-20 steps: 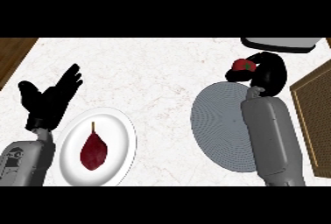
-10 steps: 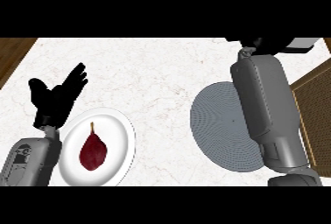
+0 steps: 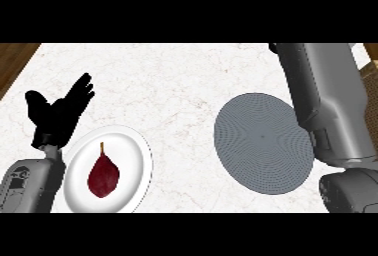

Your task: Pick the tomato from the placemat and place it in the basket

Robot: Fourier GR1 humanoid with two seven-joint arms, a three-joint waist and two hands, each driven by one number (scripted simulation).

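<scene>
The right grey forearm (image 3: 325,100) now stretches further past the top edge, its hand unseen; the left black hand (image 3: 57,112) rests with fingers spread beside the white plate (image 3: 136,165), the round grey placemat (image 3: 262,142) bare.

the right forearm (image 3: 325,100) runs past the top edge, its hand out of view.

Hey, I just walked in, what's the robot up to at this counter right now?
The robot's right forearm stretches past the grey placemat toward the counter's far edge, and its hand lies beyond the top of the view. No tomato and only part of the basket shows, so I can't say whether the tomato has been placed. The left hand rests open, fingers up, at the left beside a white plate that holds a dark red pointed vegetable.
</scene>
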